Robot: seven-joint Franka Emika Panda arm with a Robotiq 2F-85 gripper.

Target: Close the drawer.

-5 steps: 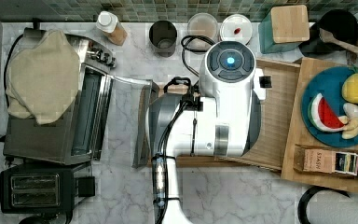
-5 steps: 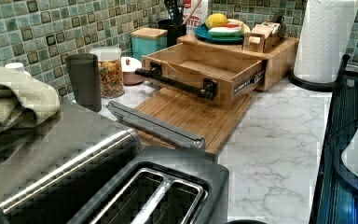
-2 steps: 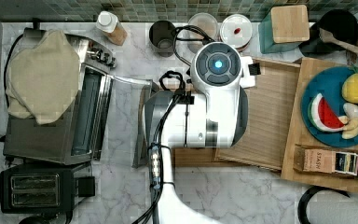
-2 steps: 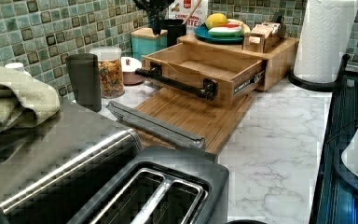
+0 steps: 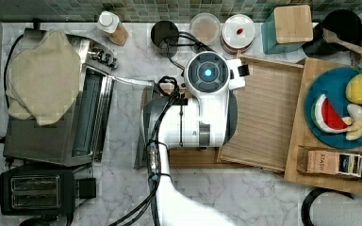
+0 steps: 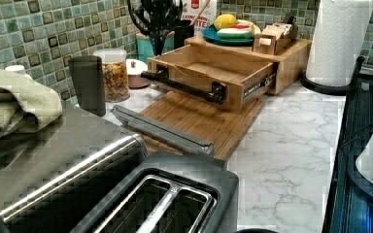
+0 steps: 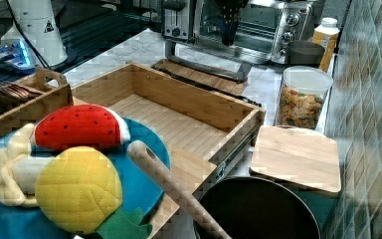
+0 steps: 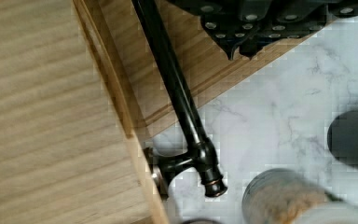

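Overhead, the white arm (image 5: 202, 113) reaches over the cutting board (image 6: 199, 119), its wrist above the drawer's front end nearest the jars in the top view. The gripper (image 6: 156, 22) hangs dark above the far end of the black handle (image 8: 177, 98) in the left view; whether its fingers are spread or closed, I cannot tell. The drawer (image 7: 179, 124) stands pulled out of its wooden box (image 6: 291, 56), over the board. Compared with a second ago, the wrist has shifted toward the top view's left edge, and the gripper has come into the left view. The drawer has not moved.
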